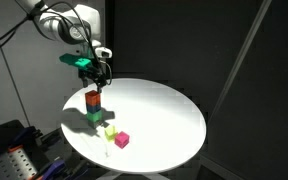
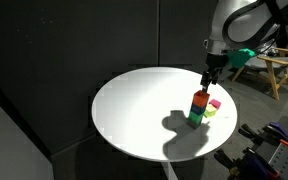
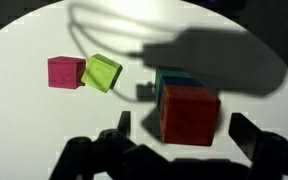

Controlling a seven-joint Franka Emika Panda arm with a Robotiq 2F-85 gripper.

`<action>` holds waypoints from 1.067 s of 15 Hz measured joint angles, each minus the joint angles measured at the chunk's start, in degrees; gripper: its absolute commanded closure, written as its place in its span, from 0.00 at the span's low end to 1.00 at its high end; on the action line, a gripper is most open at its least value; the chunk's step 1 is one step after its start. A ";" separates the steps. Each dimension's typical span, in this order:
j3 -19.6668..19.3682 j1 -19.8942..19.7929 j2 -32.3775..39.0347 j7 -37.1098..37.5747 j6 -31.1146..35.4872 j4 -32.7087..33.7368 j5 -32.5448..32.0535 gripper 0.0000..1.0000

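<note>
Going left to right in the wrist view: one pink block (image 3: 66, 71) sits far left, and one lime block (image 3: 102, 73) is just beside it on the right, turned a bit and looking like it's touching the pink one's corner. Right of that, a little apart, there's a stack with one red block (image 3: 189, 113) on top of one blue block on top of one green block (image 3: 170, 78). So that's five blocks total as far as I can count, one of each colour. The gripper (image 3: 181, 142) hangs just above the red block with its fingers (image 3: 246, 130) spread wide apart, one on each side of it, not clamped on anything. In both exterior views the stack stands near the table's edge on the arm's side, red block (image 1: 94, 98) (image 2: 199, 101) on top, with the gripper (image 1: 99, 74) (image 2: 212, 80) right over it and the two loose blocks close by. The surface is a round white table (image 1: 164, 110), brightly lit, so the arm throws a big dark shadow across it. The room is dark, with a black curtain (image 2: 74, 40) behind and a wooden chair (image 2: 272, 68) off at the far right.
</note>
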 measured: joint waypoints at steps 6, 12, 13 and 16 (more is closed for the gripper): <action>0.53 0.50 1.80 2.14 0.00 1.17 -0.10 0.00; 0.78 0.89 3.93 2.41 0.11 2.10 -0.36 0.00; 0.81 0.96 4.23 2.41 0.13 2.21 -0.39 0.00; 0.83 1.16 5.04 2.41 0.20 2.56 -0.42 0.00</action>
